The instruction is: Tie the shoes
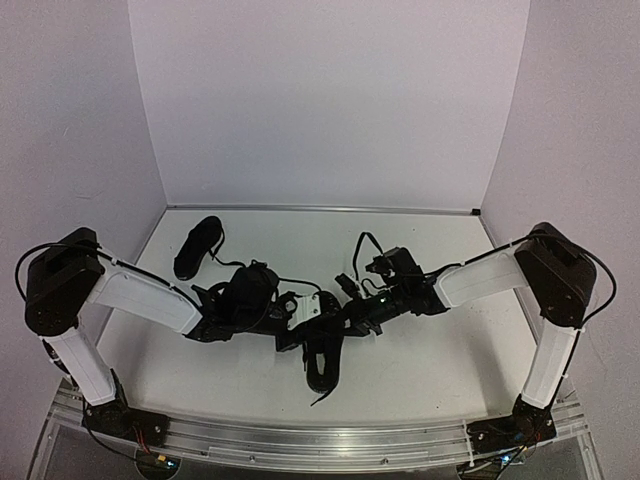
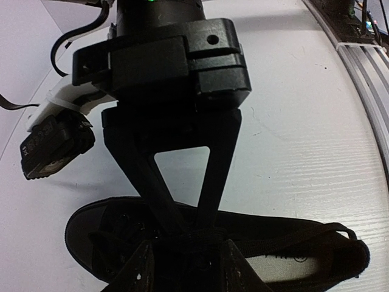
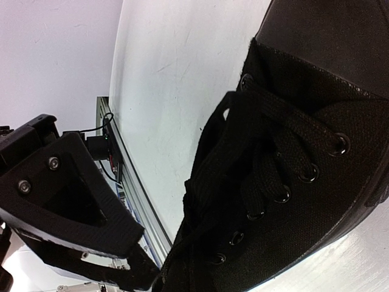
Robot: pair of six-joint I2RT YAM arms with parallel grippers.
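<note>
One black shoe [image 1: 322,358] lies mid-table with both grippers meeting over its laces. In the left wrist view this shoe [image 2: 304,258] stretches across the bottom. My right gripper [image 2: 189,226] points down at it, fingertips pinched together on a bunch of black lace [image 2: 209,234]. My left gripper [image 2: 188,258] has its fingers apart on either side of that lace crossing. The right wrist view fills with the shoe's laced upper [image 3: 304,152]; its own fingertips are lost in the dark. The second shoe [image 1: 197,247] lies alone at the back left.
White walls close the table on three sides. The aluminium rail [image 1: 320,440] with the arm bases runs along the near edge and shows as a rail [image 3: 130,188] in the right wrist view. The left arm's black body [image 3: 67,207] sits close beside the shoe.
</note>
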